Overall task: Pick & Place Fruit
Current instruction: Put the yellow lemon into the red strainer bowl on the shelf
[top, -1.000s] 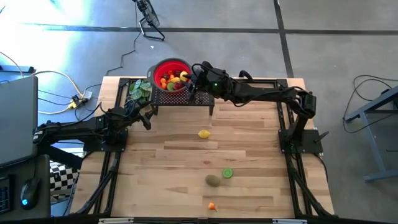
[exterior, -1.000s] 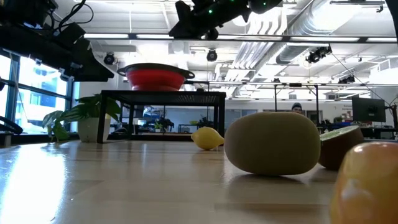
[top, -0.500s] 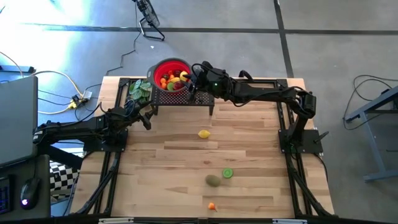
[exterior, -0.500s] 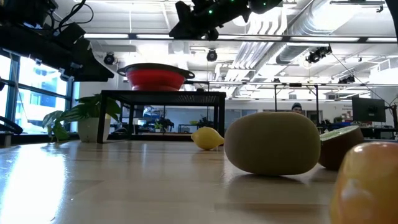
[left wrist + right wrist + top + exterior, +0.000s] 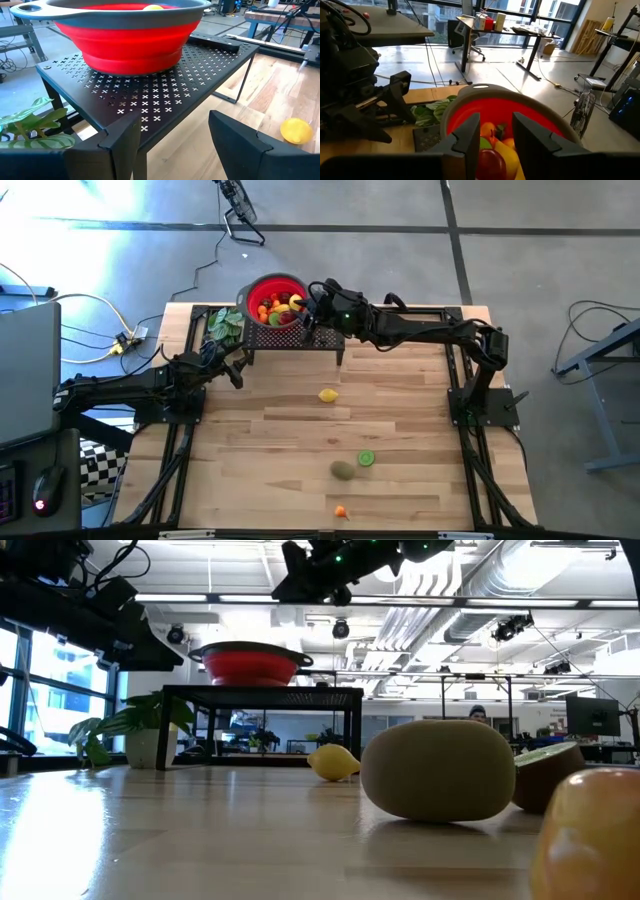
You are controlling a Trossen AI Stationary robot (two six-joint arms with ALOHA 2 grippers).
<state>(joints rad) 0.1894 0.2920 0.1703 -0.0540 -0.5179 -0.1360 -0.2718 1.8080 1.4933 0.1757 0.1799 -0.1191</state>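
Fruit, small toy pieces in red, orange and yellow (image 5: pixel 277 308), lies heaped in the red collapsible bowl with a grey rim (image 5: pixel 263 287), which stands on the black perforated metal stand (image 5: pixel 318 338) at the far edge of the light wooden surface (image 5: pixel 400 410). Four pieces lie loose on open wood nearer than the stand: a yellow lemon (image 5: pixel 327 394), then well in front of it a green kiwi half (image 5: pixel 366 459) just beside a brown kiwi (image 5: pixel 343 470), and a small orange piece (image 5: pixel 341 511) near the front edge. The lemon's long axis runs roughly parallel to the stand's front edge (its pointed tip shows in the low view).

Right claw (image 5: pixel 308 308) hangs over the bowl's rim, fingers narrowly parted around a piece of fruit. Left claw (image 5: pixel 237 369) waits beside the stand's front left leg, near the green leafy bunch (image 5: pixel 225 326), fingers wide and empty.

From low down, the bowl's contents are hidden.
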